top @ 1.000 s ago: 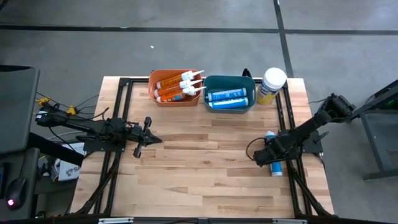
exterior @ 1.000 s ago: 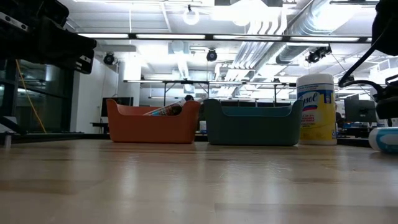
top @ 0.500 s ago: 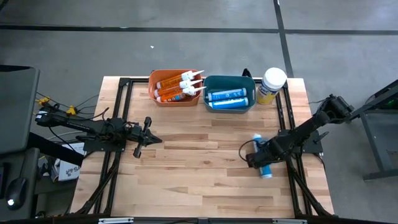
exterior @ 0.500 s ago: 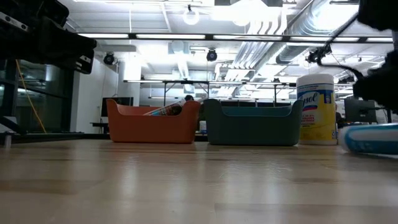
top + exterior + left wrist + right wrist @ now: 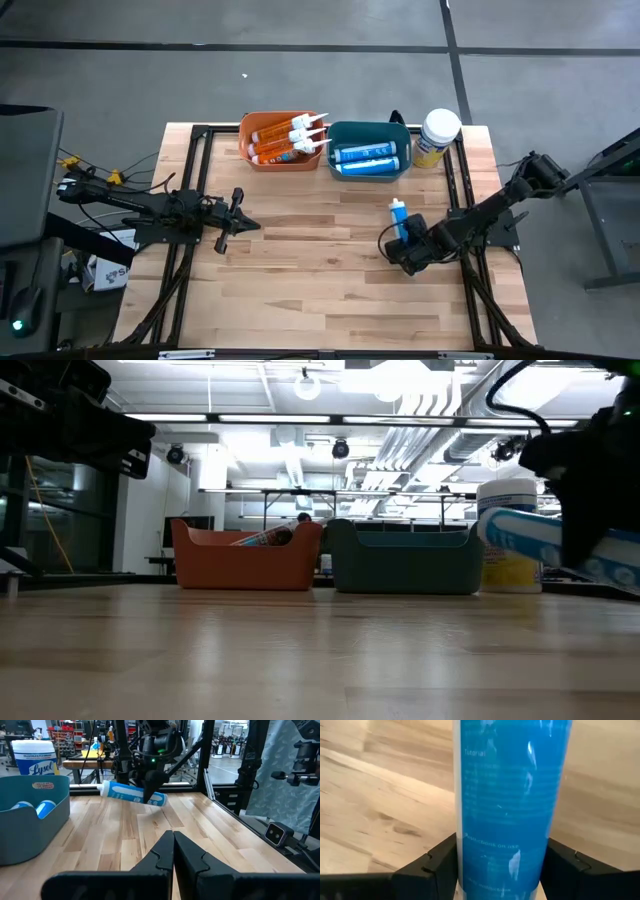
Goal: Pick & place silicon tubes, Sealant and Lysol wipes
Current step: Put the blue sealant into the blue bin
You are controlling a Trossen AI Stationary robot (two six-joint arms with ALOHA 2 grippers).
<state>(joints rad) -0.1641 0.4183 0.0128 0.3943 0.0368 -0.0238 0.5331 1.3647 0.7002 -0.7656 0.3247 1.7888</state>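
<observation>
My right gripper (image 5: 406, 246) is shut on a blue sealant tube (image 5: 400, 225) with a white nozzle, right of the table's middle. The tube also shows in the low view (image 5: 530, 540), the left wrist view (image 5: 131, 793) and the right wrist view (image 5: 510, 795). My left gripper (image 5: 240, 222) is shut and empty at the table's left; it also shows in its own wrist view (image 5: 173, 837). The Lysol wipes canister (image 5: 437, 135) stands upright at the far right. An orange bin (image 5: 247, 130) holds orange tubes. A teal bin (image 5: 335, 133) holds blue tubes. My right gripper pinches the tube's blue body (image 5: 470, 855) between its two fingers (image 5: 437, 865), nearer the base end than the nozzle. The fingers come from above and lie across the tube. The tube is lifted clear of the table and tilted, nozzle end (image 5: 397, 206) toward the far edge.
Black frame rails (image 5: 455, 195) run along the table's left and right sides. Bare wooden table (image 5: 320, 270) lies between the two arms and toward the near edge.
My right gripper has gone toward the table's left edge and up, still shut on the blue tube. The tube lay low at the table's right side; now it is lifted clear, tilted, and nearer the middle.
</observation>
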